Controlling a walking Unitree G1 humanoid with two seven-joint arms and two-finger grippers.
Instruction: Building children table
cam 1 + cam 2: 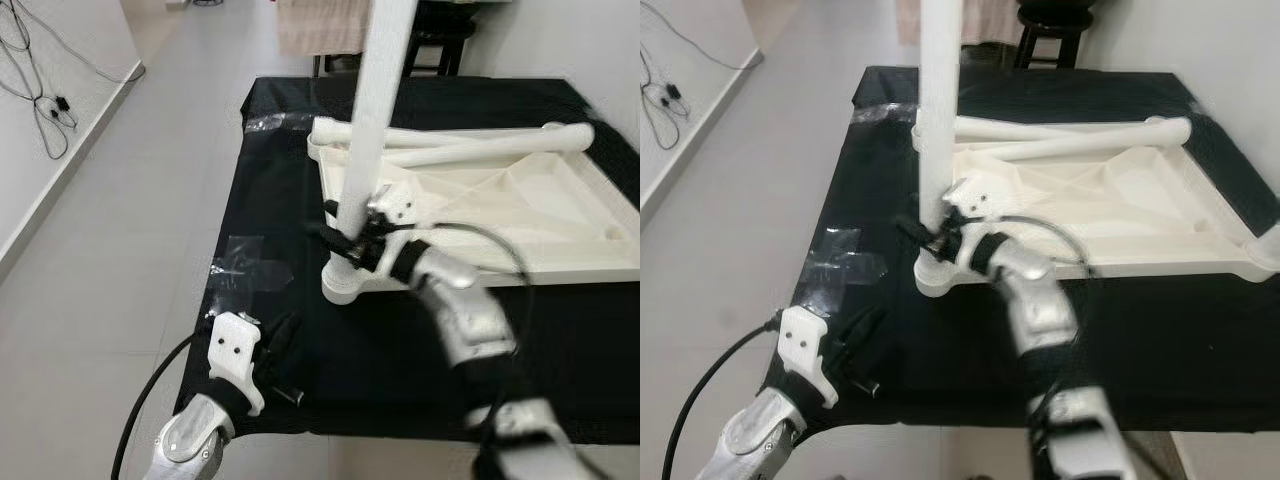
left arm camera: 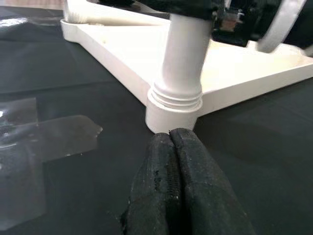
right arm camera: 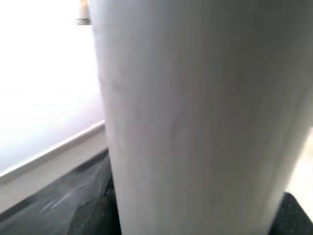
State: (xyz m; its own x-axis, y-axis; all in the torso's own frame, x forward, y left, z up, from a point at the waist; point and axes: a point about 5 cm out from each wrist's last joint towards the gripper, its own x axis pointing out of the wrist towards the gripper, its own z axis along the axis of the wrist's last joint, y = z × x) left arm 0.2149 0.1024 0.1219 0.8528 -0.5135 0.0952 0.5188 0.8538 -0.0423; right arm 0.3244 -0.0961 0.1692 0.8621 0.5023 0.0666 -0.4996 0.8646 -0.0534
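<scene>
- Right gripper: clamped on the upright white table leg, low on the shaft, just above the corner socket. The black fingers reach the leg from the robot's right side. In the right wrist view the leg stands hard against the lens.
- Left gripper: clenched, fingers pressed together with nothing between them. It rests low over the black cloth, near the front-left edge, pointing toward the socket and apart from it.
- Upright table leg: stands vertical in the near-left corner socket of the tabletop; threads show at the joint in the left wrist view.
- White tabletop: lies upside down on the black cloth, ribbed underside facing up, toward the robot's right of centre.
- Two loose legs: lie side by side across the far part of the upturned tabletop, touching each other at one end.
- Clear tape patches: stuck flat on the cloth, left of the socket; a further patch sits near the far-left corner.
- Surroundings: grey tiled floor to the left, cables along the white wall, a dark stool beyond the cloth.
</scene>
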